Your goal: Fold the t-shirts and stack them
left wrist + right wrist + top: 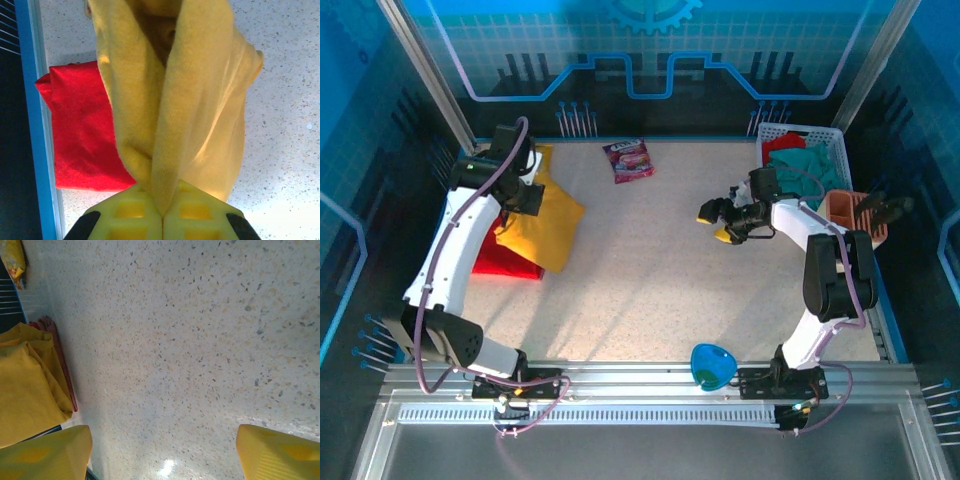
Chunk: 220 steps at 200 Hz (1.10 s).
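Left pincer (162, 219): shut tight on a fold of the mustard-yellow t-shirt (195, 100), with the cloth pinched in the seam where the two yellow fingertips meet
Left pincer from above (532, 197): at the far left of the speckled table (650, 270), partly buried in the yellow cloth
Mustard-yellow t-shirt, shape: gathered into long folds that run straight out from the left pincer's tips, bunched rather than flat
Mustard-yellow t-shirt, place: in the overhead view it spreads to the right of and nearer than the left pincer, lying over the red t-shirt (505, 262)
Red t-shirt: flat on the table under the yellow one, sticking out left of the left pincer's tips in the wrist view, its edge close to the blue rail (35, 100)
Right pincer (162, 450): spread wide with nothing between its fingers (47, 452) and bare table ahead of it
Right pincer from above (720, 222): over the right half of the table, pointing left, well apart from both shirts
Shirts from the right wrist: far ahead at the left edge, yellow cloth on top with a thin red edge beside it
Snack packet (628, 160): flat near the back edge, between the two pincers and well apart from both
White basket (800, 150): behind the right pincer in the far right corner, with teal and red cloth inside
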Each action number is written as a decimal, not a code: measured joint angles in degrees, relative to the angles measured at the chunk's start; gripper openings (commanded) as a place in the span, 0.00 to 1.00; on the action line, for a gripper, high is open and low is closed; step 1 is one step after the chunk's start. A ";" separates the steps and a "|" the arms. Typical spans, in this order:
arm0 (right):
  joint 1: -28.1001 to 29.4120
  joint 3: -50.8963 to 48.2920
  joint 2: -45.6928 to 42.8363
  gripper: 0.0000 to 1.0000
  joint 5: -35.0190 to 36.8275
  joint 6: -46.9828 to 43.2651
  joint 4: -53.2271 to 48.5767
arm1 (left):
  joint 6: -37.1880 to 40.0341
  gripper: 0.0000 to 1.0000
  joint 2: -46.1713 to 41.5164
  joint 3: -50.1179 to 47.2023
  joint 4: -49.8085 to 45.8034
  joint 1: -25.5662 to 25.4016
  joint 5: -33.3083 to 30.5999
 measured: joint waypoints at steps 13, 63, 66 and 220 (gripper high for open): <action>0.15 0.00 -0.02 0.77 -0.02 -0.07 -0.37 | 0.35 0.00 -0.26 0.48 -0.37 0.28 -0.17; 0.33 0.00 -0.22 0.77 0.02 -0.48 -0.98 | 0.63 0.00 -1.16 0.85 -1.18 2.45 -0.98; 0.37 0.00 -0.22 0.77 0.02 -0.50 -1.01 | 0.63 0.00 -1.16 0.85 -1.20 2.71 -0.98; 0.90 0.00 -0.22 0.76 -1.09 -0.63 -0.83 | 2.78 0.00 -1.16 -8.31 6.67 11.96 -3.87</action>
